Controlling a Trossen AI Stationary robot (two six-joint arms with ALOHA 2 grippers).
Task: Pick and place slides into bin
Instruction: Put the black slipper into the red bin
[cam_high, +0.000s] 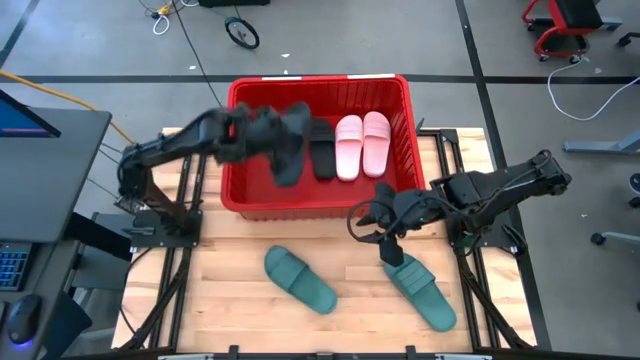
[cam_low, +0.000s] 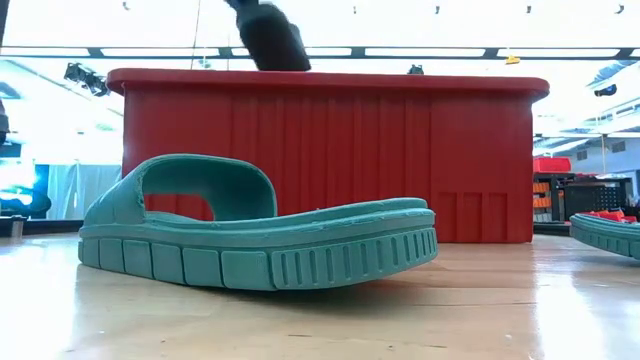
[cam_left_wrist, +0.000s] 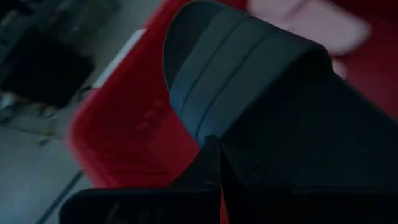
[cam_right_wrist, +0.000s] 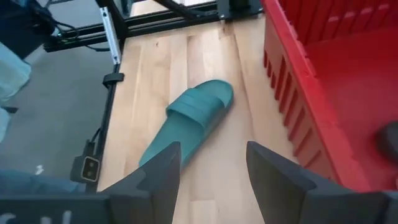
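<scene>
The slatted wooden worktop (cam_high: 340, 262) carries the red ribbed bin (cam_high: 395, 180). Inside it lie two smooth pink slides (cam_high: 360, 142) and one black slide (cam_high: 322, 150). Two teal slides (cam_high: 300, 280) lie on the worktop; only the low view shows their grooved soles. The left gripper (cam_high: 285, 150), reaching over the bin, pinches a second black slide (cam_left_wrist: 249, 81). The right gripper (cam_high: 388, 240) hangs over the worktop, fingers (cam_right_wrist: 273, 177) spread.

Left wrist view: black rubber slide with wide ribbed strap (cam_left_wrist: 249, 81) fills the frame, gripped by the left gripper (cam_left_wrist: 214, 171). Red plastic bin (cam_left_wrist: 124, 124) lies behind; pale pink slide (cam_left_wrist: 311, 25) at one o'clock.
</scene>
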